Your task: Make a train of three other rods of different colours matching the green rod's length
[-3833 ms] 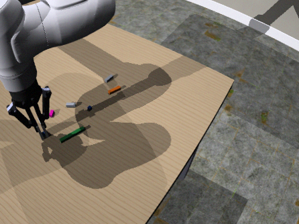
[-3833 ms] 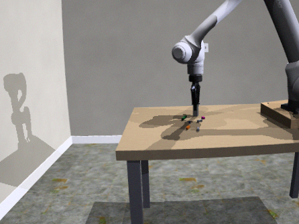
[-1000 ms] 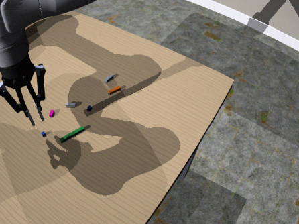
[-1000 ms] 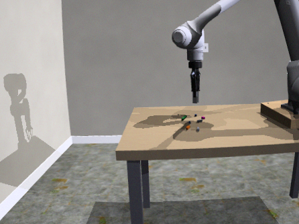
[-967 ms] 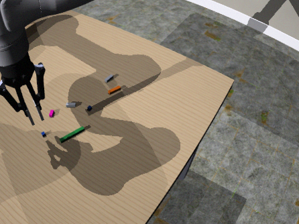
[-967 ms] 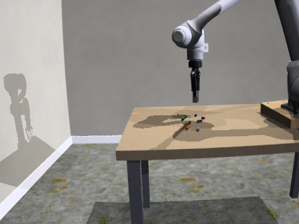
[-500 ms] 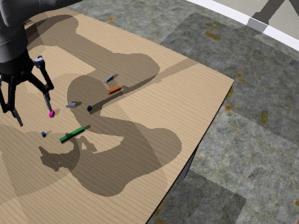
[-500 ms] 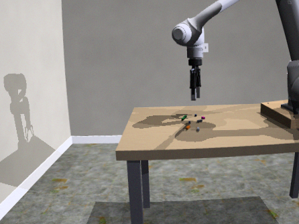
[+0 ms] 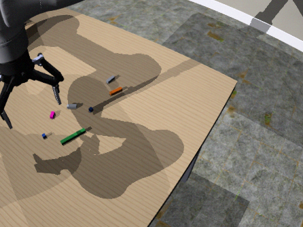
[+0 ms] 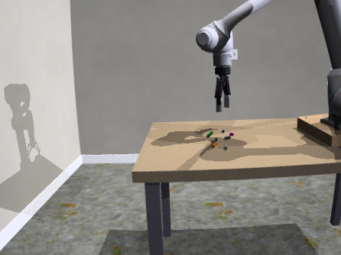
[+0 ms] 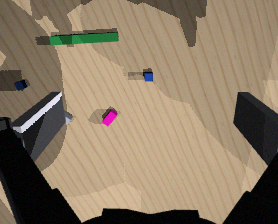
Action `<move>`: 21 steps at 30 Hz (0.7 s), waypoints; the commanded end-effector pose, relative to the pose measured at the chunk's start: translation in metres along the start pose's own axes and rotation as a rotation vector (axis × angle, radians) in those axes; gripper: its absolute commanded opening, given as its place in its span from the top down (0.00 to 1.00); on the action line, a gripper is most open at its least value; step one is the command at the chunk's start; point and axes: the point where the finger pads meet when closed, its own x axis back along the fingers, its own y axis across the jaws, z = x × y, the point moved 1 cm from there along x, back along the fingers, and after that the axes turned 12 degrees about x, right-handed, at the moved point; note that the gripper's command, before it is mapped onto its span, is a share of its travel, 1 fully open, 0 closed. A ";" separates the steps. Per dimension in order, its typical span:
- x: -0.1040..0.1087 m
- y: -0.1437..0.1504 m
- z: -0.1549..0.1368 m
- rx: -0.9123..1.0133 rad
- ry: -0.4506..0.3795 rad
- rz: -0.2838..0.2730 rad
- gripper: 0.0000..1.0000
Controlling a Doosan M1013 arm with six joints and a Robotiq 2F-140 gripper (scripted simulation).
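Seven rods, far from table (image 9: 190, 85) edges.

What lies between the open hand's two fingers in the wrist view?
The magenta rod lies on the table between the open hand's fingers, nearer the left one. The blue rod lies a little farther up the picture, midway between the fingers.
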 end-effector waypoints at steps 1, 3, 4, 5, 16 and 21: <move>0.000 -0.001 0.000 -0.007 0.000 0.000 0.00; 0.000 -0.004 0.001 -0.017 0.000 0.000 0.00; -0.001 -0.007 0.001 -0.033 0.000 0.000 0.00; -0.001 -0.012 0.002 -0.056 0.000 0.000 0.00; -0.009 -0.108 0.006 -0.483 -0.002 -0.002 0.00; -0.012 -0.145 0.004 -0.648 -0.002 -0.002 0.00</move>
